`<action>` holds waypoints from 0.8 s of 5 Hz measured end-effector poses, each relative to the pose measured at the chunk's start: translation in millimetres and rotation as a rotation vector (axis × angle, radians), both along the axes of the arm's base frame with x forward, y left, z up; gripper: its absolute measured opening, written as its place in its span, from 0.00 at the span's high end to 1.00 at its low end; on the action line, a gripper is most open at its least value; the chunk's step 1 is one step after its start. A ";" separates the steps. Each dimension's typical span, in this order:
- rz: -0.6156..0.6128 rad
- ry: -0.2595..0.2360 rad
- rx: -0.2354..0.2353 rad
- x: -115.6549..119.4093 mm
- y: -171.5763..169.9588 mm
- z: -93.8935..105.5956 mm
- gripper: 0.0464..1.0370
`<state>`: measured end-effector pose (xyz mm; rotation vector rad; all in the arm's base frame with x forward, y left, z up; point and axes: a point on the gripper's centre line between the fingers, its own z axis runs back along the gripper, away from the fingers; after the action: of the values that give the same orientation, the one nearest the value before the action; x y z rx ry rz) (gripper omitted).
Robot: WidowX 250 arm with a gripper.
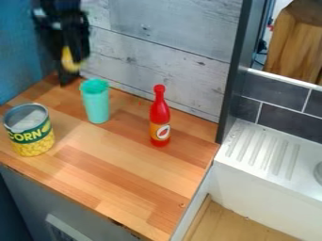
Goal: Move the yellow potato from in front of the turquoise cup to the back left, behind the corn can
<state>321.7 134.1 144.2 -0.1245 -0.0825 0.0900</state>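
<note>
The black gripper [70,54] hangs at the upper left, in front of the blue and grey walls, above the back left part of the wooden counter [119,164]. Held between its fingers is a small yellow object [69,60], partly covered by them. Below and slightly right of the gripper, a turquoise cup [96,103] stands upright. A corn can [29,132] stands at the counter's left side. Farther right, a red bottle [159,117] with an orange label stands upright near the back wall.
A grey plank wall [170,56] runs behind the counter, ending at a dark vertical post [239,70]. Beyond the counter's right edge lies a white ridged drainboard [264,150], with dark tiles [283,110] behind it.
</note>
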 end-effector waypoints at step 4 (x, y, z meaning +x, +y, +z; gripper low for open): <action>0.323 0.228 0.188 0.0 82.5 -41.6 0.36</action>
<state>321.7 216.7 102.5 0.0890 0.1178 0.4169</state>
